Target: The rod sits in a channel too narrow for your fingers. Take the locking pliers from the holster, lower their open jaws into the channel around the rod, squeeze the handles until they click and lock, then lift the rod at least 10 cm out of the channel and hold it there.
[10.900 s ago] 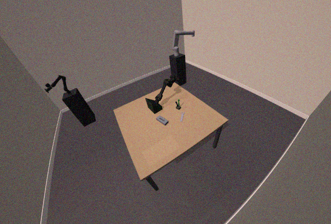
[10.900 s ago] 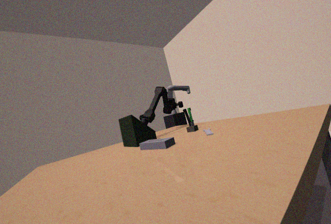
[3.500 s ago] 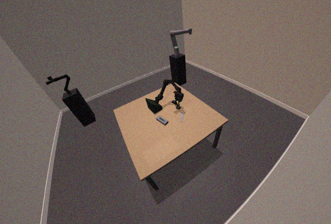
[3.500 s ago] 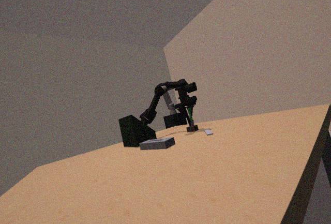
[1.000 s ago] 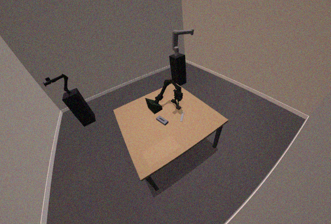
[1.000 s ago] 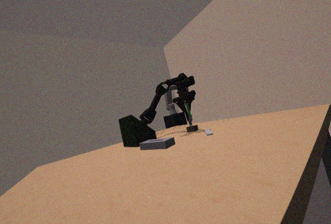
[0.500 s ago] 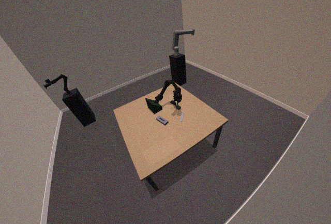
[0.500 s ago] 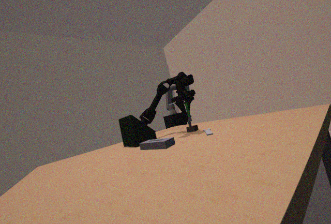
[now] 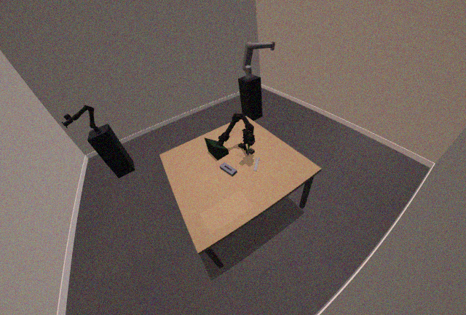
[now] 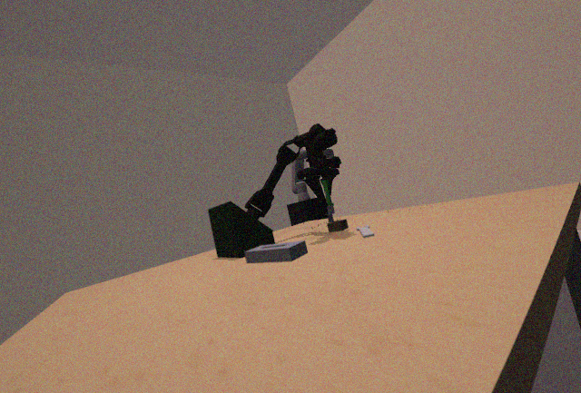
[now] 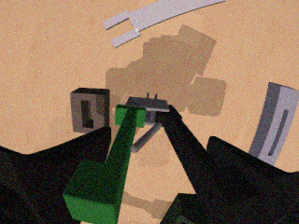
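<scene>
The arm [image 9: 237, 116] [image 10: 275, 168] arches up and over, its gripper [image 9: 248, 145] [image 10: 323, 191] [image 11: 161, 138] pointing down near the holster [image 10: 338, 226] [image 11: 102, 109]. The pincer is pinching the pliers [image 10: 327, 192] [image 11: 122, 147] by their handles, jaws out of the holster and above the table [image 9: 226, 198] [image 10: 300, 323] [image 11: 37, 47]. The slotted block [image 9: 228, 169] [image 10: 275, 253] [image 11: 276, 123] lies well apart from the holster; I can't make out the rod in its channel.
</scene>
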Robot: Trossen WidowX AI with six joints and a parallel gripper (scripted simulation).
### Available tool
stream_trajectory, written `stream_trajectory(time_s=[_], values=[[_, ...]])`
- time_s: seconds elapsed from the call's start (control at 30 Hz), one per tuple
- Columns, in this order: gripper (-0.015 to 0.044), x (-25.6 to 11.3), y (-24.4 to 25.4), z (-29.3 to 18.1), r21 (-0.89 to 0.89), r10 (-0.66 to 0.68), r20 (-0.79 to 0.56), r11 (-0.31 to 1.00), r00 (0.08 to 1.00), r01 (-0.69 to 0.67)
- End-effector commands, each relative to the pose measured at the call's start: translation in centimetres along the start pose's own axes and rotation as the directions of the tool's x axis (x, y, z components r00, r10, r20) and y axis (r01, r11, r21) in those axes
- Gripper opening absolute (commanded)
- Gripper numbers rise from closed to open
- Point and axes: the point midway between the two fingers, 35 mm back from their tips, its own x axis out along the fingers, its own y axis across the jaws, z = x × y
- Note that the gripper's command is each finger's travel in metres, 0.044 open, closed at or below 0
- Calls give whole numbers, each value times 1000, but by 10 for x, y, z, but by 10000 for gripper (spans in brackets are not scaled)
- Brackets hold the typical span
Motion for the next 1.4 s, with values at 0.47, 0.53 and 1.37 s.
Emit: stream_trajectory(time_s=[0.47, 0.53, 1.37], values=[[320, -1, -40, 8, -1, -19, 2, 1000, 1000, 19], [320, -1, -44, 9, -1, -20, 2, 1000, 1000, 20], [320, -2, -98, 10, -4, -26, -3, 1000, 1000, 26]])
